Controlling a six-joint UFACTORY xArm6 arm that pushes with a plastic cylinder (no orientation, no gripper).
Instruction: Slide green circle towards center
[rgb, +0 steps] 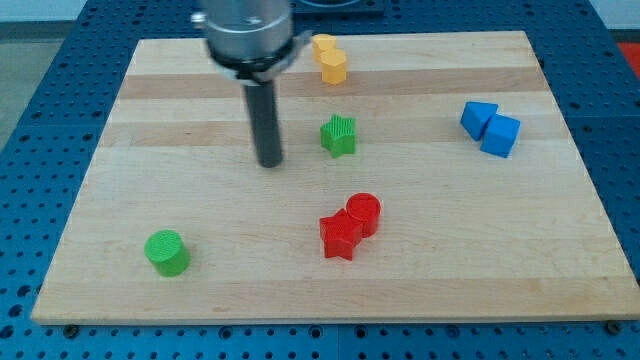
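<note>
My tip (271, 163) rests on the table (200, 200), just to the view's left of the green star (339, 135) and well apart from the green circle (166, 252), which sits near the view's bottom left. I have no hand to open or close (only this dark rod). The red star (339, 237) and red circle (364, 214) touch below centre. Two yellow blocks (330, 58) sit at the top, two blue blocks (490, 127) at the right.

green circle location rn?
Green circle sits near the board's bottom-left corner in the camera view, alone, far below-left of my tip and left of the red star.
</note>
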